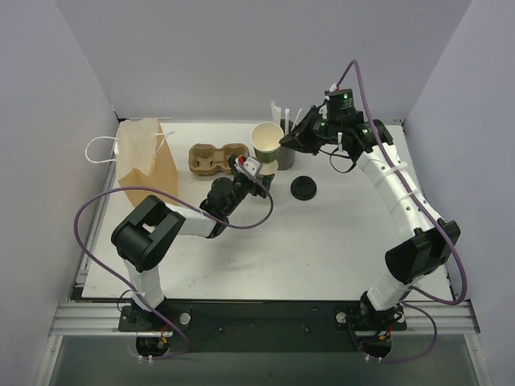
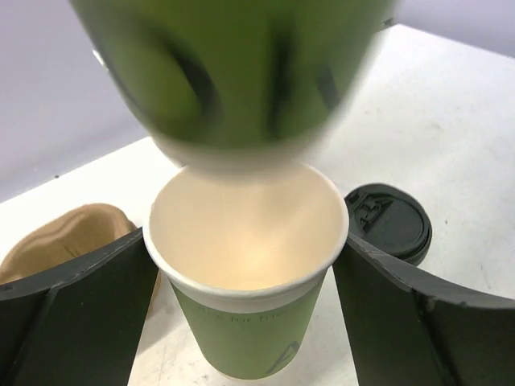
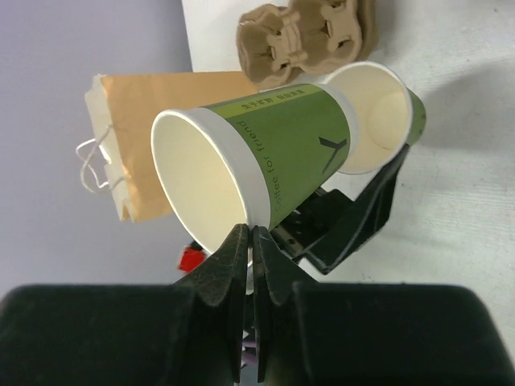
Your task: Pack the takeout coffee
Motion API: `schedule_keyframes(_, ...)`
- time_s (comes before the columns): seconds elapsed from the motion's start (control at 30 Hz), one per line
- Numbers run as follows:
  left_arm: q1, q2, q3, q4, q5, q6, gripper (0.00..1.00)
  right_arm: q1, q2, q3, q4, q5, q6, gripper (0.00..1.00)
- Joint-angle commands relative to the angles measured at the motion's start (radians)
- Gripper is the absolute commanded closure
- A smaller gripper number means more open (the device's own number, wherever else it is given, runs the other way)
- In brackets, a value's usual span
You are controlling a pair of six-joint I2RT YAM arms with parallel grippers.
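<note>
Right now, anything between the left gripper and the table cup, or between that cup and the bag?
Nothing there: the open left gripper flanks the lidless cup. The right gripper holds a second cup by its rim just above it. The cardboard carrier sits between cup and paper bag.

This is a robotics lab test cell rather than a café or a kitchen. A white worktop [image 1: 322, 241] is boxed in on three sides by plain pale grey panels [image 1: 241, 48]. Two black-and-white robot arms, the left arm [image 1: 153, 233] and the right arm [image 1: 398, 189], are bolted to a metal frame [image 1: 84, 320] along the near edge. Purple cables [image 1: 77, 219] loop loose from them. The only coffee-shop things are a few props on the worktop: a brown paper bag [image 1: 149, 161], a cardboard cup carrier [image 1: 211, 157], a black lid [image 1: 304, 186], a grey straw holder [image 1: 287, 155], and an empty green paper cup [image 3: 273, 153] beside another like it [image 3: 374, 112].
</note>
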Motion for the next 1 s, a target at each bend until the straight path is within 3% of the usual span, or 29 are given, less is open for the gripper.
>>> schedule_keyframes(0.0, 0.005, 0.033, -0.008, 0.091, -0.020, -0.024, 0.06, -0.012, 0.019, 0.119, 0.018, -0.009, 0.012, 1.00)
schedule_keyframes(0.2, 0.003, 0.062, 0.027, 0.103, -0.017, -0.046, 0.05, -0.078, -0.025, 0.110, -0.005, 0.018, -0.002, 1.00)
schedule_keyframes(0.5, -0.021, 0.115, 0.145, 0.089, 0.032, -0.109, 0.06, -0.331, -0.232, -0.256, 0.012, 0.047, -0.040, 1.00)
schedule_keyframes(0.7, -0.038, 0.106, 0.164, 0.059, 0.044, -0.116, 0.07, -0.485, -0.269, -0.510, 0.242, 0.052, -0.023, 1.00)
schedule_keyframes(0.97, -0.057, 0.031, 0.052, 0.065, 0.044, -0.178, 0.07, -0.520, -0.038, -0.565, 0.569, 0.115, -0.020, 1.00)
